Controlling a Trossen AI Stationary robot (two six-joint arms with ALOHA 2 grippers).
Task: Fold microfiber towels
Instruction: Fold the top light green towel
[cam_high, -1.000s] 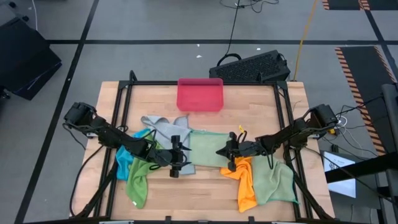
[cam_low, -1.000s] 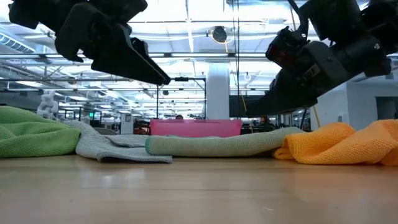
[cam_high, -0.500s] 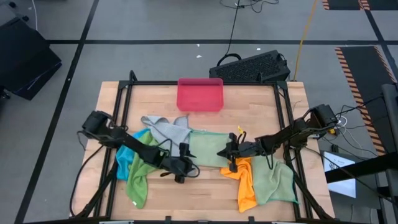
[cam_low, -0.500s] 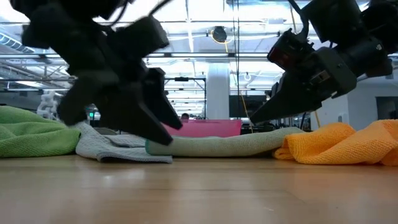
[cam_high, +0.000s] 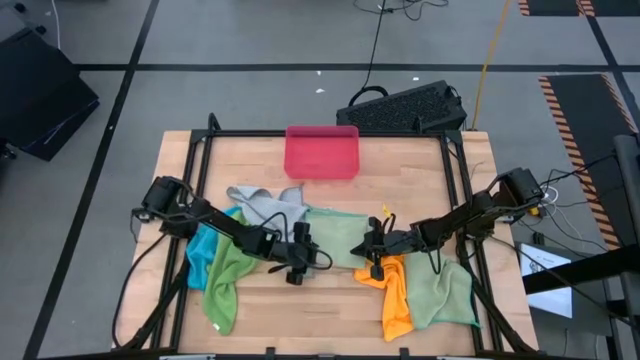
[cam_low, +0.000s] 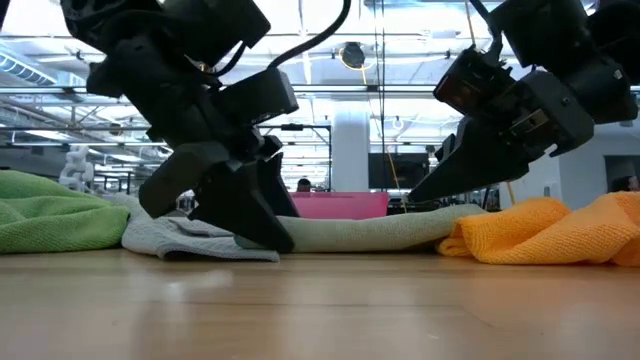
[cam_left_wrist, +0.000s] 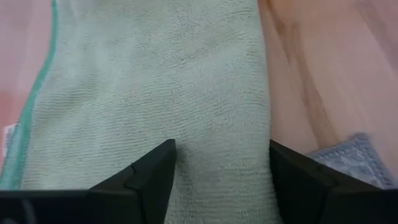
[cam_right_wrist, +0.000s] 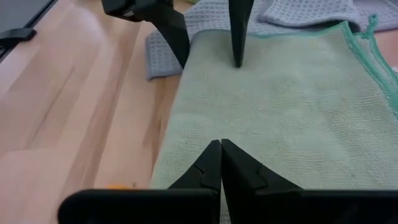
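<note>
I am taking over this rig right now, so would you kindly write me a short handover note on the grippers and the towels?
Left gripper: jaws open, straddling the near-left edge of the pale green microfiber towel lying at table centre, tips down at the cloth.
Right gripper: jaws shut, tip down at that towel's right edge; whether it pinches cloth is unclear.
Grey waffle towel, bright blue towel and lime green towel lie crumpled at the left; orange towel and another light green towel at the right.
Done: centre pale green towel folded over once.
Left: finish that one and fold the other five.
</note>
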